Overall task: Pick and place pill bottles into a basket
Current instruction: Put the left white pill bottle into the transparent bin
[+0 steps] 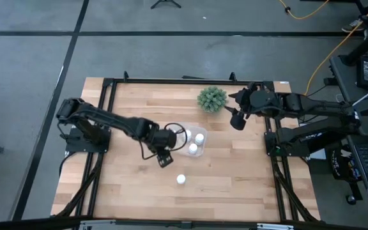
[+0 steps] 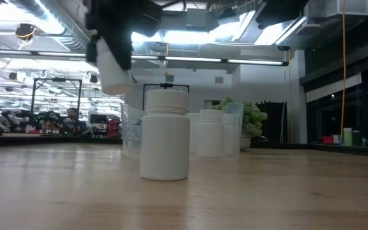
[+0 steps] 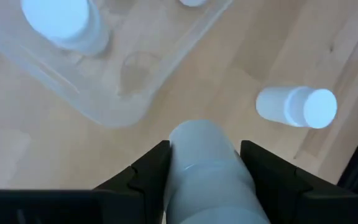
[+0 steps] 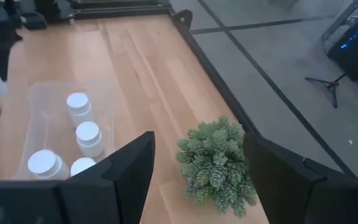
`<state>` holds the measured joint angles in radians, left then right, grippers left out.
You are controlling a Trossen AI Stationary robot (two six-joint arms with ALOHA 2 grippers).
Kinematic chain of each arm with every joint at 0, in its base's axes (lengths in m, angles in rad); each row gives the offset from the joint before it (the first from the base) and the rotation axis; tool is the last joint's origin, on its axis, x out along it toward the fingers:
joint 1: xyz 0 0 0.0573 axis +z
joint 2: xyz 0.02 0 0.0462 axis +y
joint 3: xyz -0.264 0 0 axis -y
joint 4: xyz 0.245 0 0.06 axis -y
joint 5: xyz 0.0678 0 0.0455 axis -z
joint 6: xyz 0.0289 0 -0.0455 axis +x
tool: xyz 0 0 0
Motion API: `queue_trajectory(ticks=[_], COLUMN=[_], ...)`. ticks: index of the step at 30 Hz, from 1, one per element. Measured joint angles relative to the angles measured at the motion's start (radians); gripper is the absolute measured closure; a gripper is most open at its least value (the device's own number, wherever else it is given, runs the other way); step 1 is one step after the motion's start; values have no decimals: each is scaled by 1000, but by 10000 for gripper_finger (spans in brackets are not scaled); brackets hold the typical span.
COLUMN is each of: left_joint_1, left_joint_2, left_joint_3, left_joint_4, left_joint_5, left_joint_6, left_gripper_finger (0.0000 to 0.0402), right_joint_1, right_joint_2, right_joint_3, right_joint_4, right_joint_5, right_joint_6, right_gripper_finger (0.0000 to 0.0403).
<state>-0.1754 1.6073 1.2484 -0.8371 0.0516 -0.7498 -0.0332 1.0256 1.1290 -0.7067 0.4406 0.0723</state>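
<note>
Left pincer (image 3: 204,165) grips one bottle (image 3: 207,168); four bottles fill basket (image 4: 39,93).

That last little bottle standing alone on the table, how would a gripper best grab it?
From straight above, fingers closing on opposite sides of the round body just below the cap. The lone bottle stands upright with bare table all around it, so nothing blocks a descent. The left gripper already holds another bottle.
</note>
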Motion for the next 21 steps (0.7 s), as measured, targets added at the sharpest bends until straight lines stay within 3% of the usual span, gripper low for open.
queue_trajectory(ticks=[12, 21], left_joint_1=[157, 180], left_joint_2=[30, 187], left_joint_3=[173, 358], left_joint_4=[-125, -233], left_joint_5=[44, 45], left_joint_6=[383, 571], left_gripper_finger=[233, 233], right_joint_1=[-24, -24], right_joint_2=[4, 51], right_joint_3=[0, 0], right_joint_4=[13, 17], right_joint_5=[1, -4], right_joint_6=[111, 137], right_gripper_finger=[156, 156])
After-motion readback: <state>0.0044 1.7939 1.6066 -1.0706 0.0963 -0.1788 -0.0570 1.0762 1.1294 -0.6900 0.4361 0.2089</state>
